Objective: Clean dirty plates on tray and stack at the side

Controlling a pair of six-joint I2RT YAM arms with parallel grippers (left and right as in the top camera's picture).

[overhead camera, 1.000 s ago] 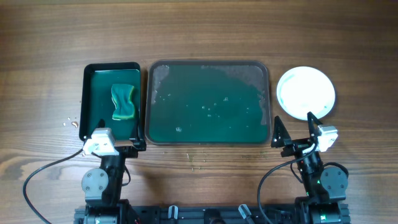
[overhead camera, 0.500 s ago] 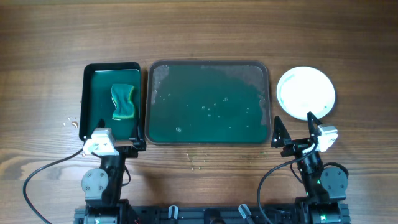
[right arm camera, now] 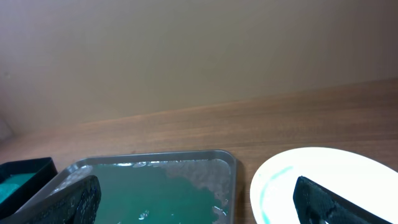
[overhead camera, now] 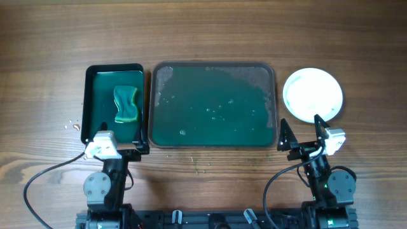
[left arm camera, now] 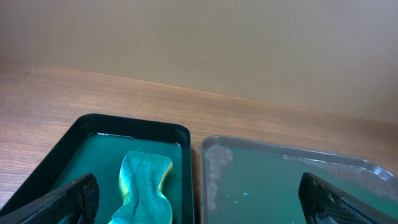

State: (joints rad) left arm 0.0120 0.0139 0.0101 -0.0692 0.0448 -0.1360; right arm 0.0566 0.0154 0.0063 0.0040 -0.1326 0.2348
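Spreading empty fingers wide, the left gripper point(left arm camera: 198, 186) and right gripper point(right arm camera: 196, 186) face the large dark-green rectangular tray point(overhead camera: 213, 127); a round white plate point(overhead camera: 313, 94) lies to its right.

place: robot lab test bench | rig: left arm point(overhead camera: 105, 181) and right arm point(overhead camera: 325, 181) fixed on a black rail point(overhead camera: 210, 219) at the wood-grain desk point(overhead camera: 203, 32) edge, cable point(overhead camera: 38, 181) trailing | backdrop: bare beige wall point(left arm camera: 249, 37) | props: tray point(overhead camera: 191, 83) of teal liquid, sponge point(overhead camera: 126, 104) in a smaller tray point(overhead camera: 98, 102), white plate point(overhead camera: 313, 94) laid out as a staged setup
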